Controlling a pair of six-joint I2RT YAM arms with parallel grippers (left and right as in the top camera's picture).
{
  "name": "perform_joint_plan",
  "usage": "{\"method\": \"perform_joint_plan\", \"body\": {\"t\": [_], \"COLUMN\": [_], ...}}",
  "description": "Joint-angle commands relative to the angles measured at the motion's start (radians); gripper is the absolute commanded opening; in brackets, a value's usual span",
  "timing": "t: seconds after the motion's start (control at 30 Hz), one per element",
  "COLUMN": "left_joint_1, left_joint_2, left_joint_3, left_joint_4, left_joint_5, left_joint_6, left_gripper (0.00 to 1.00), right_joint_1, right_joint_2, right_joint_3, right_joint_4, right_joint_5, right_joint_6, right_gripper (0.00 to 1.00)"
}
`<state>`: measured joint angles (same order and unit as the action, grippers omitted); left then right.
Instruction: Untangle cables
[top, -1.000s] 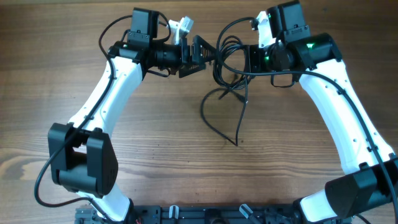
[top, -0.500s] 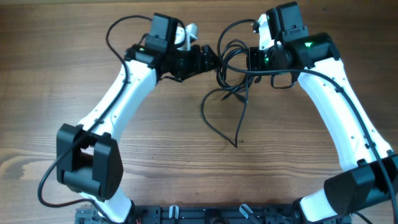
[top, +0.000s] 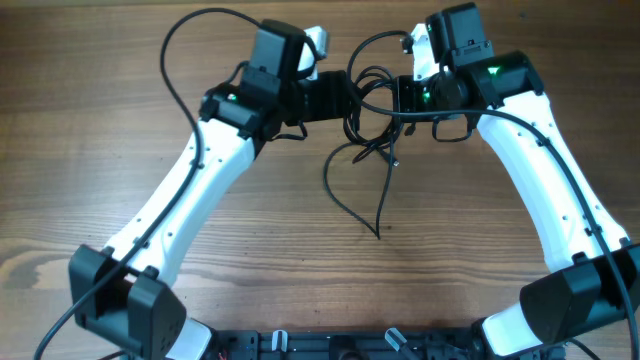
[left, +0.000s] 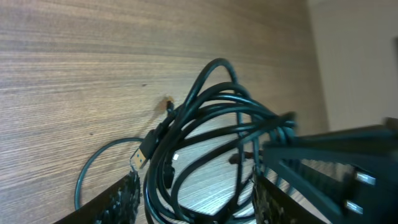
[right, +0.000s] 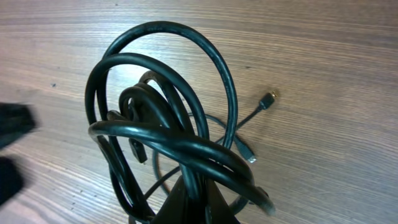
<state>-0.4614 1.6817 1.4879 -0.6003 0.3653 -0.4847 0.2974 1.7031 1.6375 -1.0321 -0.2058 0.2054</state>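
Since a second ago the left gripper (top: 343, 98) has swung in from the left and narrowed; its fingers (left: 122, 198) now stand apart on either side of the cables (top: 368, 95), not clamped, while the right gripper (top: 407, 96) is pinched together on the same tangled bundle at the far middle of the wooden table (top: 250, 250), loose ends trailing toward the near side
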Motion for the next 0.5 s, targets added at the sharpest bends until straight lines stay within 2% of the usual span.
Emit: {"method": "perform_joint_plan", "body": {"t": [0.0, 0.47], "left_joint_1": [-0.025, -0.064], "left_joint_2": [0.034, 0.069], "left_joint_3": [0.004, 0.004], "left_joint_4": [0.002, 0.043], "left_joint_5": [-0.097, -0.162], "left_joint_6": [-0.026, -0.048], "left_gripper": [0.58, 0.58], "right_joint_1": [-0.004, -0.004], "right_joint_2": [0.008, 0.008], "right_joint_3": [0.004, 0.004], "right_joint_4": [0.007, 0.010], "right_joint_5": [-0.059, -0.092], "right_joint_6": [0.004, 0.004], "right_gripper": [0.04, 0.04]}}
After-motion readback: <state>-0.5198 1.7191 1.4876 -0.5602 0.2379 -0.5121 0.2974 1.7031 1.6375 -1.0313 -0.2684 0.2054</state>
